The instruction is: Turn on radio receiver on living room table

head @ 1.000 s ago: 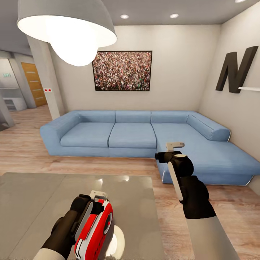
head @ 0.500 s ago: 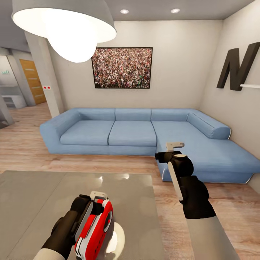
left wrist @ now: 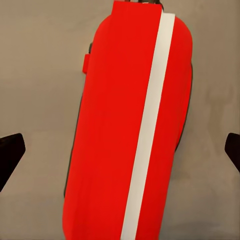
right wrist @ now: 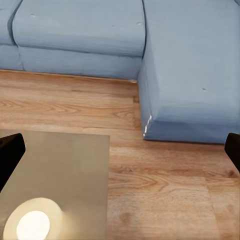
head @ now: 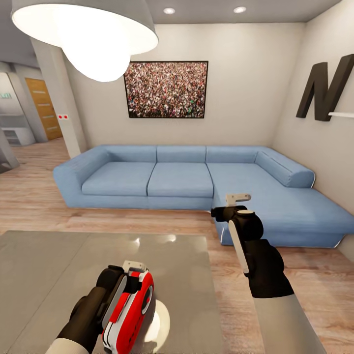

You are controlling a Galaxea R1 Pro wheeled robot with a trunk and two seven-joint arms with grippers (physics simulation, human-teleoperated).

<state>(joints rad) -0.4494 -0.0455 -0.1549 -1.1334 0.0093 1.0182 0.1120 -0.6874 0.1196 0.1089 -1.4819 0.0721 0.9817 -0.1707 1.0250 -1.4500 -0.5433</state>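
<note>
The radio receiver, red-fronted with white sides, stands on edge over the near part of the glossy grey table. My left gripper is right at it. In the left wrist view the radio's red face with a white stripe sits between the two dark fingertips, which stand wide apart and clear of it, so this gripper is open. I cannot tell whether the radio rests on the table. My right gripper hangs open above the floor beyond the table's right edge, holding nothing.
The blue L-shaped sofa runs along the far wall and down the right side. Above it hangs the crowd picture, with the dark letter N on the right wall. A big lamp hangs at upper left. Wood floor lies between table and sofa.
The whole head picture has shifted slightly, so the camera moved. Both arms and the radio stay where they were.
</note>
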